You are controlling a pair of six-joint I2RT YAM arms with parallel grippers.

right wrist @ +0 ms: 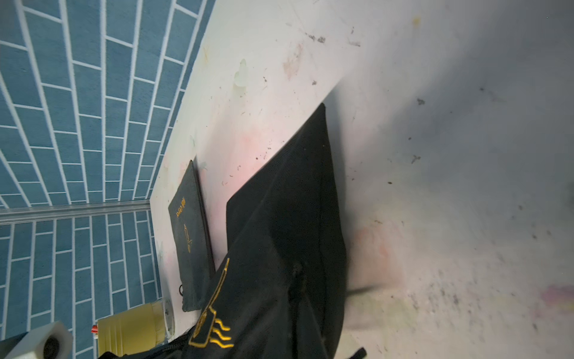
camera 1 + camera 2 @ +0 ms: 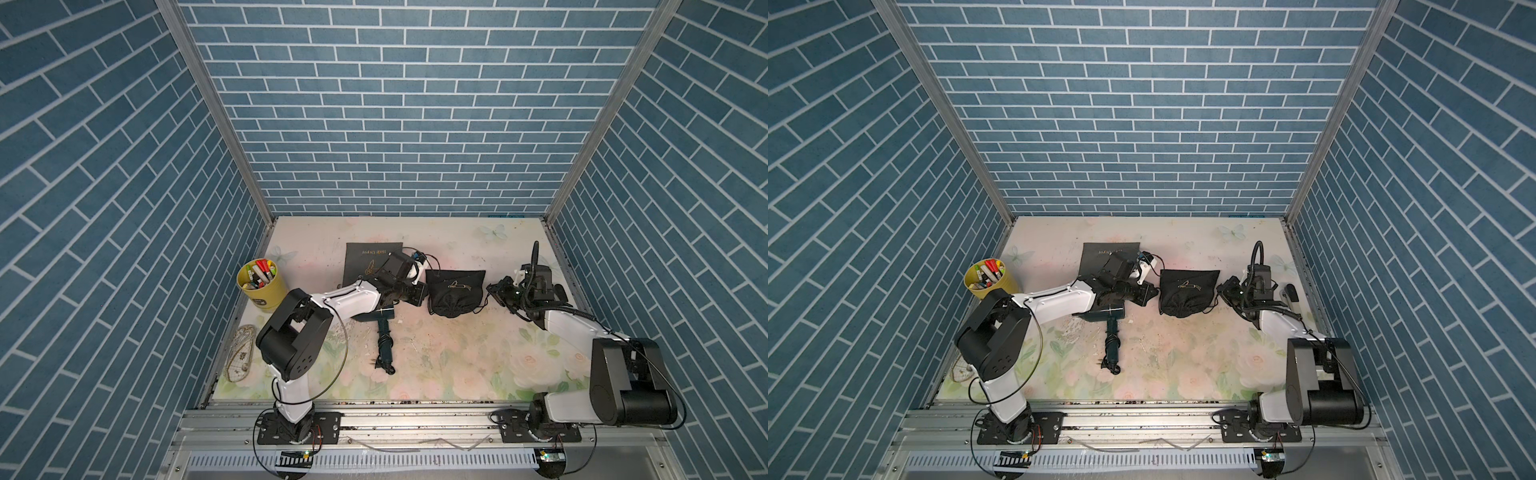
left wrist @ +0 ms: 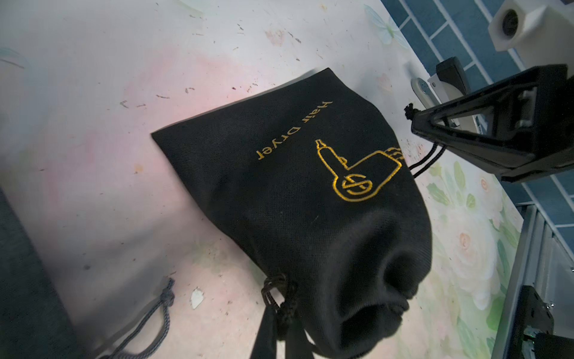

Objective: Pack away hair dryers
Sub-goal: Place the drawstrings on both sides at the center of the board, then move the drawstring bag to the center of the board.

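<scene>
**Robot-lab test cell.** Blue brick-print wall panels (image 2: 407, 104) are enclosing three sides on aluminium posts (image 2: 217, 112). Two white-and-black robot arms (image 2: 353, 299) are standing bolted to an extruded rail (image 2: 415, 415) at 6 o'clock of a scuffed floral-print tabletop (image 2: 457, 353).

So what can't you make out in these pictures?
Contents of the black pouch: all views, fabric hides them.
Barrel of the teal hair dryer: both top views, partly under the left arm.
Print on the grey pouch: top views, left wrist covers part.
Whether the left gripper pinches the black drawstring: left wrist view, blurred at the edge.
Labels on markers: top views, too small.
</scene>
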